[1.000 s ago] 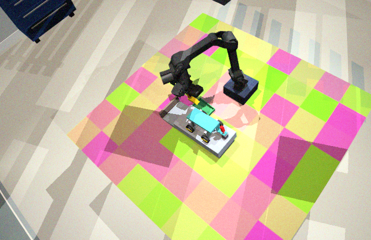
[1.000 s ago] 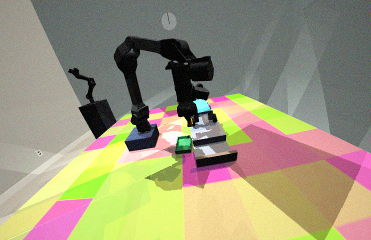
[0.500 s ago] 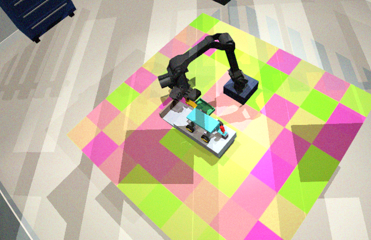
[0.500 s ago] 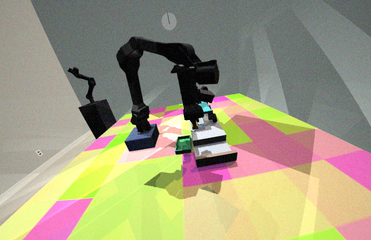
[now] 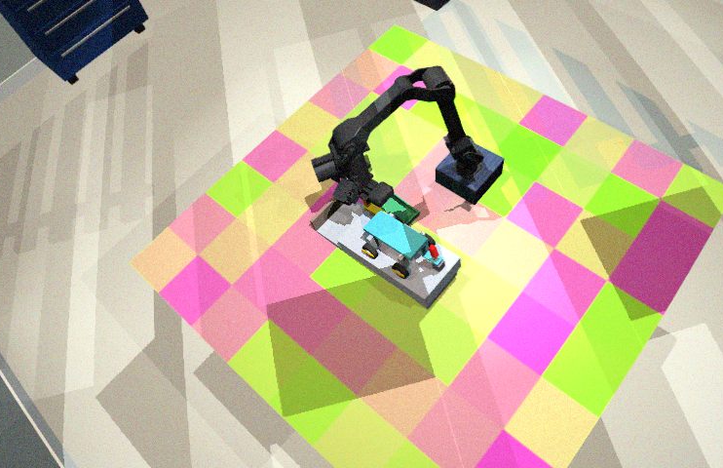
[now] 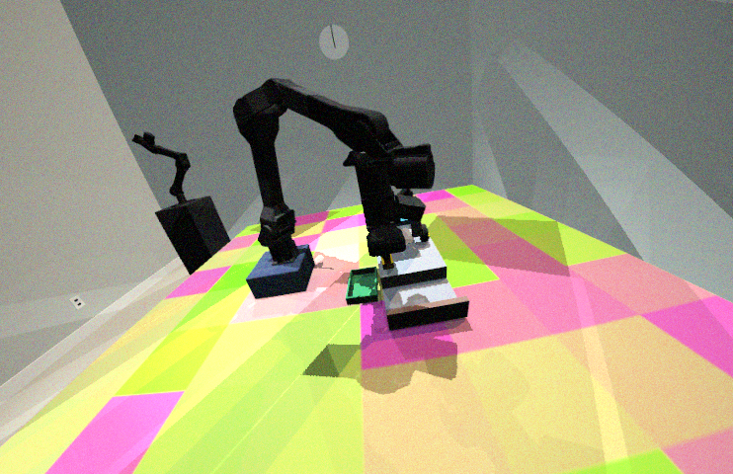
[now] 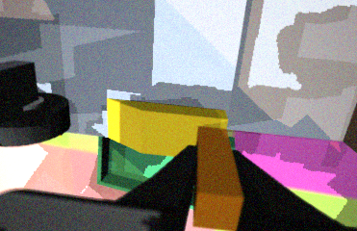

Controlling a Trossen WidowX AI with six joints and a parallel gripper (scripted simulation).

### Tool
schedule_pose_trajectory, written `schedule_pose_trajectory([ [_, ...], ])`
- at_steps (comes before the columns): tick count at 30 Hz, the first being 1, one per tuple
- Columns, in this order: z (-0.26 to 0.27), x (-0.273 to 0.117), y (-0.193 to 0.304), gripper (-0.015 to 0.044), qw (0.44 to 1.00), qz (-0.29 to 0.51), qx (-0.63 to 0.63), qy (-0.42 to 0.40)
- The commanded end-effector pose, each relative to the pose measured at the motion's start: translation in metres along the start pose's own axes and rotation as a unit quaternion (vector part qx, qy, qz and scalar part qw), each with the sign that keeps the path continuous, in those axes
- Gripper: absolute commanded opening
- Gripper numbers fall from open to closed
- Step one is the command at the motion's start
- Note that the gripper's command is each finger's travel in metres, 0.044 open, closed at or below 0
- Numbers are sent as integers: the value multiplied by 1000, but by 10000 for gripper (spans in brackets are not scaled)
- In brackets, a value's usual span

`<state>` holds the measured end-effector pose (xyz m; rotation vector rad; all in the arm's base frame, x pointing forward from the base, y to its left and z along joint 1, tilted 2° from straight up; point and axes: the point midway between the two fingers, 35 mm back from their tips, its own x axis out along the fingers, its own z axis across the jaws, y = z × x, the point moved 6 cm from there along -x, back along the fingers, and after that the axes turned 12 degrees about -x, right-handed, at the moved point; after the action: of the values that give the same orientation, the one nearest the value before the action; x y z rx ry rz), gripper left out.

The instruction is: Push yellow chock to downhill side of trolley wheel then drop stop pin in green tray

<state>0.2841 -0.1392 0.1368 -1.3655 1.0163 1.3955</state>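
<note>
- Pinching the orange handle [image 7: 218, 180], your gripper [image 5: 367, 203] [image 6: 386, 257] [image 7: 211, 156] has its fingers closed on the yellow chock [image 5: 371, 207] [image 6: 387, 260] [image 7: 162, 126], so you can steer the block without covering its body.
- You have the chock by the ramp [image 5: 340, 226] [image 6: 418, 260] [image 7: 200, 43], toward its tray-side edge; whether it touches the surface you cannot tell.
- In the wrist view, the trolley [image 5: 396, 234] [image 6: 402, 220] [image 7: 12, 77] has a wheel [image 7: 37, 120] at left, apart from the chock, so nothing blocks it yet.
- The red-headed pin [image 5: 434, 252] stands at the trolley's right end in the top view; you need it there as the only hold until the chock is snug.
- Your green tray [image 5: 399, 208] [image 6: 363, 284] [image 7: 133, 168] sits beside the ramp, handy for the pin later.
- Next, you probably line up with a wheel and ease in gently; a hard shove could shift the trolley.
</note>
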Motion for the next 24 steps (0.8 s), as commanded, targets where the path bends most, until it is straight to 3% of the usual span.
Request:
schedule_pose_trajectory([
  [1, 2, 12, 1, 0, 1000, 2, 3, -4],
  [24, 19, 15, -4, 0, 1000, 1, 3, -5],
])
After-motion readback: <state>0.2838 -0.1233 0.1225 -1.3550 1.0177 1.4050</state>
